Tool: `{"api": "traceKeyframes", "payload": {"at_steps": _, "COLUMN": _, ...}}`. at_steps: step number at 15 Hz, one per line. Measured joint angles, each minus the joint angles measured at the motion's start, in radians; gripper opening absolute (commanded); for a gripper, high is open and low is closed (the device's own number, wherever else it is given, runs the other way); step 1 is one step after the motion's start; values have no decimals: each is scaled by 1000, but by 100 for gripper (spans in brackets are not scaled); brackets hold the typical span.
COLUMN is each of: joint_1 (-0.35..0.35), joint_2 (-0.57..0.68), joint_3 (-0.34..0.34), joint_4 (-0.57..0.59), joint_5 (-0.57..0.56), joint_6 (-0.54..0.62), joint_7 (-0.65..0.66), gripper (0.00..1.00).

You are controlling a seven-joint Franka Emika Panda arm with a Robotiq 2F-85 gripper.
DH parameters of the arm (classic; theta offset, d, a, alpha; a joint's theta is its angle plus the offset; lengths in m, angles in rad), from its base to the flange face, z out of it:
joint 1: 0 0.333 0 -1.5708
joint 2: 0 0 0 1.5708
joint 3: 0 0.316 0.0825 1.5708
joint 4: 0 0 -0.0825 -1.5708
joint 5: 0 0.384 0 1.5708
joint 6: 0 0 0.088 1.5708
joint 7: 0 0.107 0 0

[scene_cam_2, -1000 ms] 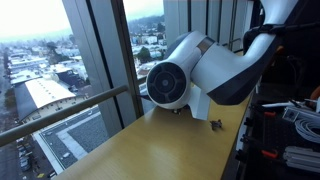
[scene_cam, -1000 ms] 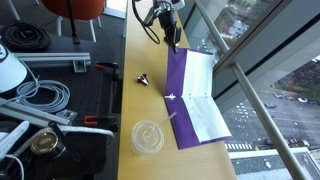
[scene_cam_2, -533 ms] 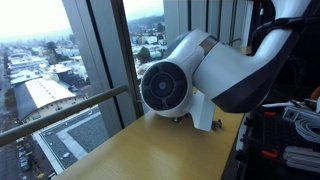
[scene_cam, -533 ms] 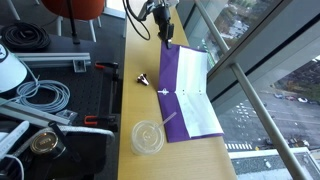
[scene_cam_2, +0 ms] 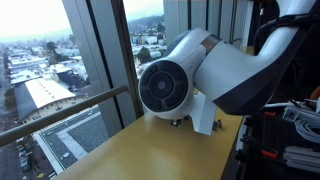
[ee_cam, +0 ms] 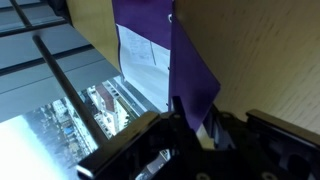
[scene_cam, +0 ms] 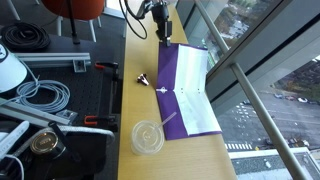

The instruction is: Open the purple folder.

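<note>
The purple folder (scene_cam: 172, 78) lies on the wooden table (scene_cam: 138, 105) by the window, with pale inner pages (scene_cam: 197, 108) showing on its window side. My gripper (scene_cam: 164, 35) is at the folder's far end, letting go of the purple cover, its edge still up off the pages. In the wrist view the purple cover (ee_cam: 188, 70) runs down between the jaws of the gripper (ee_cam: 193, 122), with a white page (ee_cam: 140, 52) beside it. The arm (scene_cam_2: 195, 80) hides the folder in an exterior view.
A clear round plastic cup stands near the folder's near corner. A small black clip (scene_cam: 142, 78) sits just beside the folder. A window rail (scene_cam: 238, 85) borders the table's far side. Cables and gear (scene_cam: 40, 97) lie on the black bench beside it.
My gripper has moved toward the far end of the table with the cover in it. The cover's edge has shifted and the folder has slid slightly with it.
</note>
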Motion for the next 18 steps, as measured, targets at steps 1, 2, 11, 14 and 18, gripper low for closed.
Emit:
{"api": "traceKeyframes", "payload": {"at_steps": 1, "joint_1": -1, "joint_2": -4, "joint_3": 0, "joint_4": 0, "joint_5": 5, "joint_6": 16, "joint_7": 4, "gripper": 64}}
{"api": "traceKeyframes", "payload": {"at_steps": 2, "joint_1": -5, "joint_2": -10, "joint_3": 1, "joint_4": -1, "joint_5": 12, "joint_6": 46, "joint_7": 8, "gripper": 70}}
{"api": "traceKeyframes", "payload": {"at_steps": 11, "joint_1": -159, "joint_2": -162, "joint_3": -10, "joint_4": -86, "joint_5": 165, "joint_6": 467, "joint_7": -3, "gripper": 100}}
{"api": "traceKeyframes", "payload": {"at_steps": 14, "joint_1": -237, "joint_2": -203, "joint_3": -33, "joint_4": -139, "joint_5": 335, "joint_6": 542, "joint_7": -124, "gripper": 100}}
{"api": "traceKeyframes", "payload": {"at_steps": 18, "joint_1": -299, "joint_2": -269, "joint_3": -69, "joint_4": -190, "joint_5": 583, "joint_6": 566, "joint_7": -346, "gripper": 100}}
